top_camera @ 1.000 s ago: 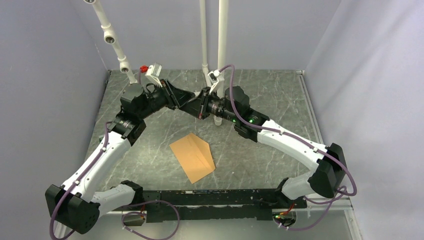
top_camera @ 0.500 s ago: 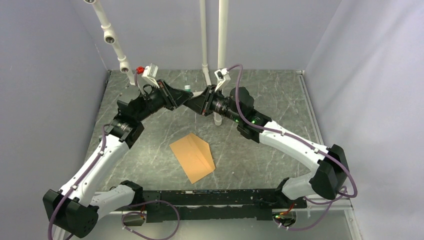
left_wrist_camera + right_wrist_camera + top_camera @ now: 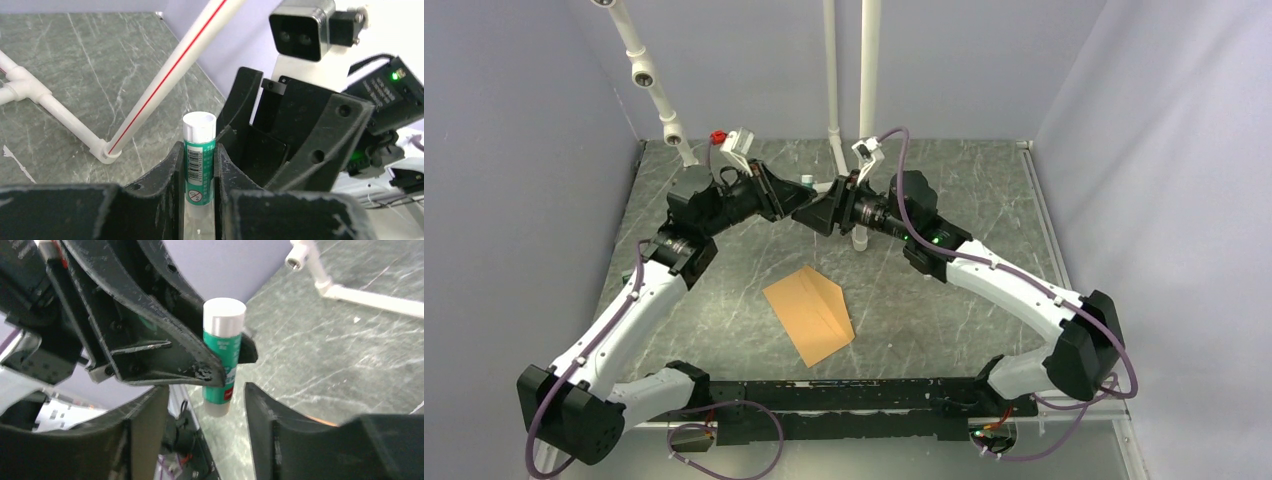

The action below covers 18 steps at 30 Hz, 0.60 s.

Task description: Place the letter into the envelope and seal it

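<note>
The orange-brown envelope [image 3: 809, 315] lies flat on the table between the two arm bases, its flap crease showing. The letter is hidden from view. Above the back of the table my left gripper [image 3: 794, 203] is shut on a green and white glue stick [image 3: 199, 160], which stands upright between its fingers [image 3: 170, 170]. My right gripper [image 3: 821, 215] faces it, open. In the right wrist view the right gripper [image 3: 205, 412] has its jaws standing wide on either side of the glue stick's [image 3: 222, 347] lower end without touching it.
White pipes [image 3: 864, 100] rise from the back of the marbled table, and a jointed one [image 3: 649, 85] stands at the back left. One pipe [image 3: 165, 70] slants close behind the glue stick. Grey walls close in the left, right and back.
My right gripper has opened its jaws around the glue stick's end. Both wrists shifted slightly at the back of the table. The envelope has not moved.
</note>
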Each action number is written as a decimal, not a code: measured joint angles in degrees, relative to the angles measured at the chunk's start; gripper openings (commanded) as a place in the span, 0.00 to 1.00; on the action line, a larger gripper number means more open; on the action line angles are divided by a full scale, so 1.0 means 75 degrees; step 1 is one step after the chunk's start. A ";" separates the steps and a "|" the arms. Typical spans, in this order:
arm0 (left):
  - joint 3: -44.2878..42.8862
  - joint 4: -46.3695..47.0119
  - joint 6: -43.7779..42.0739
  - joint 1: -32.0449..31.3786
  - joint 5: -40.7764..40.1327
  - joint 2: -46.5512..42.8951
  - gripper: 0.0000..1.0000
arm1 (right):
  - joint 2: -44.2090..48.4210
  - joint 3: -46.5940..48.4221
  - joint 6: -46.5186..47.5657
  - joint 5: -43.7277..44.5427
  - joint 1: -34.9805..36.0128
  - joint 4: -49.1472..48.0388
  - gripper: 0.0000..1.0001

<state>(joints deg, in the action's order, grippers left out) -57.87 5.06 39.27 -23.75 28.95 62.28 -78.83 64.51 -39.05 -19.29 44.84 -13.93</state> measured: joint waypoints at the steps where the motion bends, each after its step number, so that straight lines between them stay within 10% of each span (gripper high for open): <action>1: -0.0055 -0.0111 -0.0154 0.0003 0.0137 0.0041 0.02 | 0.0017 0.0003 0.0079 -0.0152 -0.0032 0.0079 0.65; 18: -0.1207 -0.1393 -0.1760 0.0006 0.3267 0.0606 0.02 | 0.0883 0.1448 0.1233 -0.2565 -0.1338 0.1842 0.46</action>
<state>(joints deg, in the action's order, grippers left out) -66.92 -5.39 26.06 -23.70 53.45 66.83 -72.20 75.37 -29.80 -38.52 34.81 -0.12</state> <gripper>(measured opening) 0.212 0.504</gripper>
